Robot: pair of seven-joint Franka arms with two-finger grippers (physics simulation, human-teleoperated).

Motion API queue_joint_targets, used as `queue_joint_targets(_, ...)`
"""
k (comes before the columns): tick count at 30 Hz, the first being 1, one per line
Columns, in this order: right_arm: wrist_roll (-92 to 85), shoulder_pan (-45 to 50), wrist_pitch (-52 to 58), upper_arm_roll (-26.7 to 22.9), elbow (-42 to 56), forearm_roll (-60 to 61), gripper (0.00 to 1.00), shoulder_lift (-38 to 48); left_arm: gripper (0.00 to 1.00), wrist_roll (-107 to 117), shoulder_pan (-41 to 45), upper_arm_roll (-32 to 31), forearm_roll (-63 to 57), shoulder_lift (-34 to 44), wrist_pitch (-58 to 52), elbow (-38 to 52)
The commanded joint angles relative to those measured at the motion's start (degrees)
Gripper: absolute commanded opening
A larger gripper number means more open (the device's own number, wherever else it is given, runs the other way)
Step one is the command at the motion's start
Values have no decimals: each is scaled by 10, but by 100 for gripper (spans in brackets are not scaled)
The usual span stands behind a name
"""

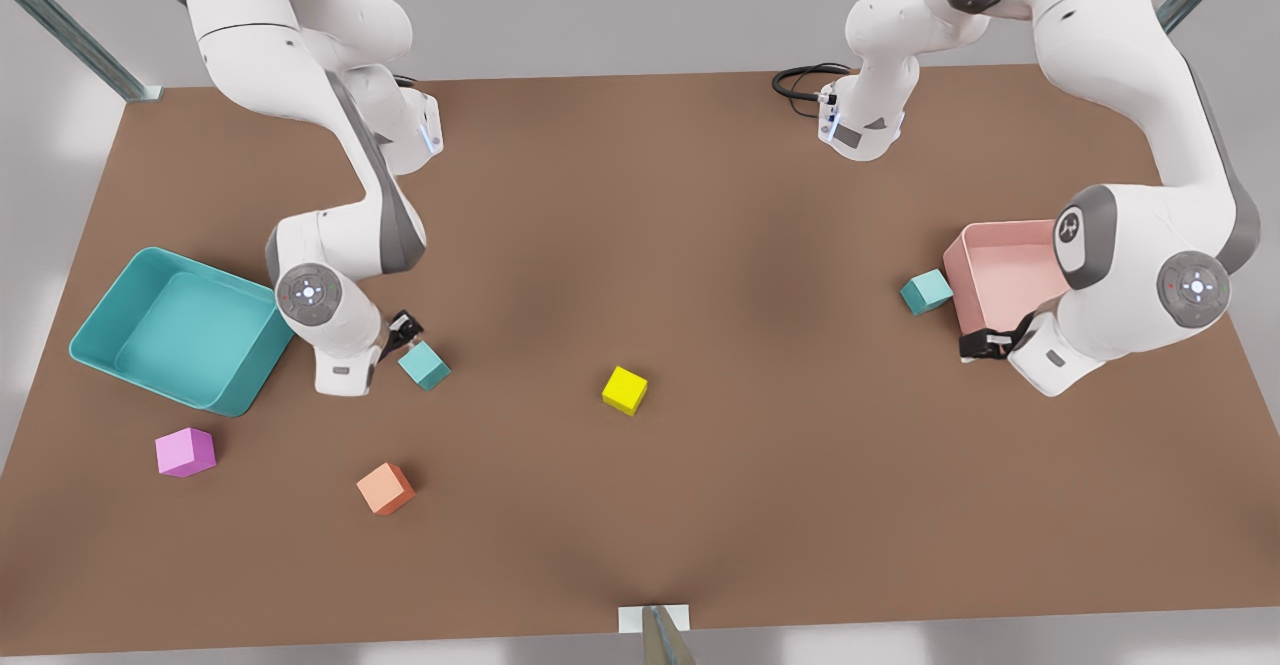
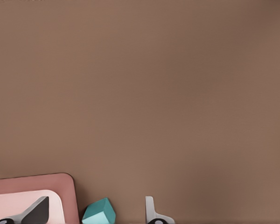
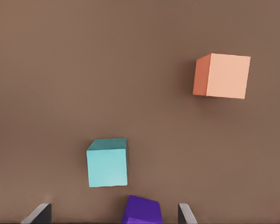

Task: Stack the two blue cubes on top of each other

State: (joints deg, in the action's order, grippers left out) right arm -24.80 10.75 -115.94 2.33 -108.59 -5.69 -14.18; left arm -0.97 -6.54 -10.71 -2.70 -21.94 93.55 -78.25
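Brown counter (image 1: 640, 245) | orange cube (image 1: 385, 488) nearest | one blue cube (image 1: 424, 365) just beside right tool (image 1: 405, 328), fingers spread wide, purple block (image 3: 141, 211) between them | other blue cube (image 1: 926, 291) beside pink tray (image 1: 1000, 270), near left tool (image 1: 985, 345), fingers wide

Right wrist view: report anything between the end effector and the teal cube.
A small dark purple cube sits between the right end effector's open fingers, just short of the matte teal cube. Left end effector hovers by the pink tray.
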Motion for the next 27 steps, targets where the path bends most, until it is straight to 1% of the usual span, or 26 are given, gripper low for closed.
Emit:
queue_joint_targets(1, -95, 0, 16, 0, -11, 29, 100, -2, 100, -9, 1, 0, -1, 1, 12, 0)
queue_joint_targets(3, -82, -6, 11, -7, -28, 55, 100, -7, 100, -9, -1, 0, -2, 1, 21, -1)
queue_joint_targets(5, -30, -6, -2, -7, -45, 60, 100, -6, 100, -8, 0, 0, -1, 1, 20, 0)
queue_joint_targets(7, -14, -7, -35, -21, -68, 61, 100, -8, 100, -7, 0, 0, -1, 1, 20, 0)
queue_joint_targets(10, -13, -7, -59, -24, -69, 90, 100, -30, 100, -7, -2, 0, 0, 1, 21, 0)
queue_joint_targets(14, 4, -6, -111, -25, -79, 93, 100, -52, 100, -7, -3, 0, -1, 1, 21, 0)
queue_joint_targets(21, 4, 1, -135, -25, -78, 93, 100, -71, 100, -7, -3, 0, -1, 0, 21, 0)
queue_joint_targets(27, -3, 2, -125, -18, -88, 93, 100, -67, 100, -8, -2, 0, -1, 0, 20, -1)
